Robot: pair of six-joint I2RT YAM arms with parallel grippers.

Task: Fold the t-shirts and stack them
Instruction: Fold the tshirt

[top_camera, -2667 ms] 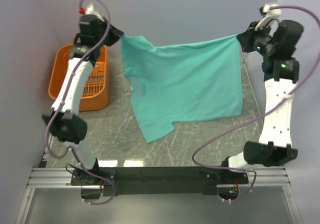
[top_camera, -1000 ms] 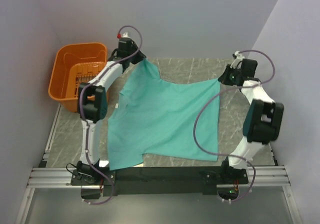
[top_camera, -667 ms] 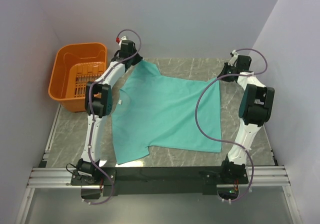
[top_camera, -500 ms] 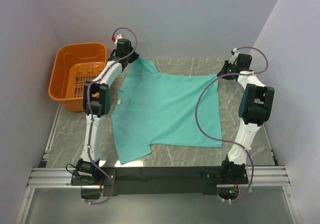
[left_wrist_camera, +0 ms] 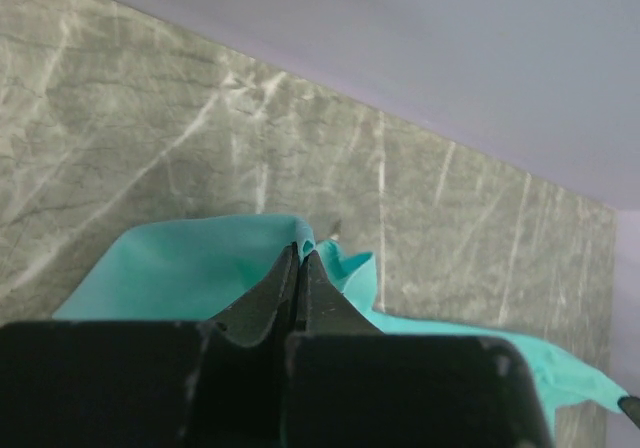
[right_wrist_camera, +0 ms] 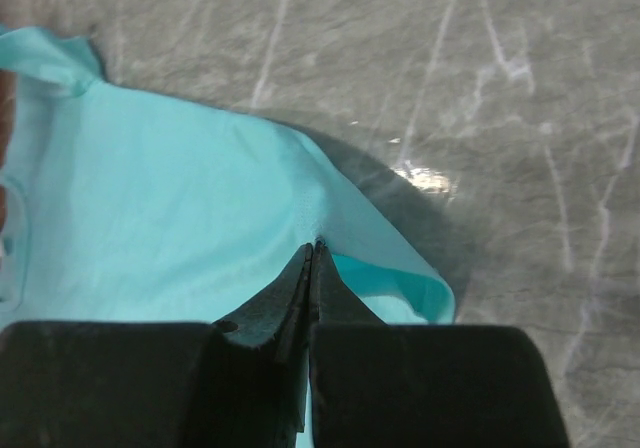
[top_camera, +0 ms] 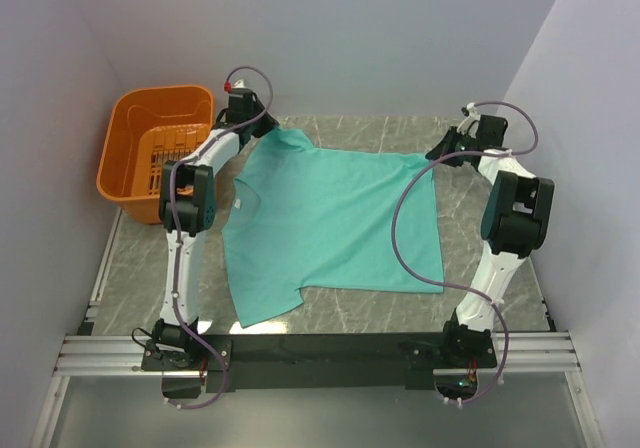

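A teal t-shirt (top_camera: 335, 218) lies spread nearly flat on the marble table, its collar with a small white label at the left and one sleeve toward the near edge. My left gripper (top_camera: 268, 128) is shut on the far left corner of the t-shirt (left_wrist_camera: 190, 268), pinching a fold between its fingertips (left_wrist_camera: 300, 253). At the far right, my right gripper (top_camera: 438, 154) is shut on the hem corner of the t-shirt (right_wrist_camera: 170, 218); the cloth rises to the closed tips (right_wrist_camera: 314, 245) and curls over just right of them.
An orange plastic basket (top_camera: 125, 173) stands at the far left beside the left arm. The grey back wall runs close behind both grippers. Bare marble (top_camera: 500, 228) shows right of the shirt, and the black mounting rail (top_camera: 320, 348) crosses the near edge.
Both arms have brought the hanging shirt down and stretched it toward the far edge; most of it now lies on the table, with its far edge still held up by the grippers. In the last half second the grippers moved slightly down and toward the near edge.
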